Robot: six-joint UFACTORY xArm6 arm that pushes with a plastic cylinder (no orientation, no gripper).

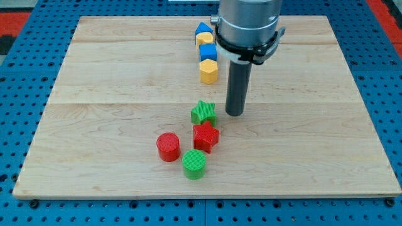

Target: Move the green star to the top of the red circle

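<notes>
My tip [234,114] rested on the wooden board [94,81], no jaws on this rod to report, just right of the green star [203,112], star above the red star [206,136], red circle [168,146] lower left, green circle [195,163] below, 4 blue and yellow blocks [206,53] near the top.

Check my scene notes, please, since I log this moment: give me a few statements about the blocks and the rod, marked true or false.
1. My tip stands just to the view's right of the green star. True.
2. The green star sits above the red circle already. False: it lies up and to the right, above the red star.
3. The green circle is nearest the view's bottom. True.
4. The yellow hexagon touches the red star. False: they are well apart.
</notes>
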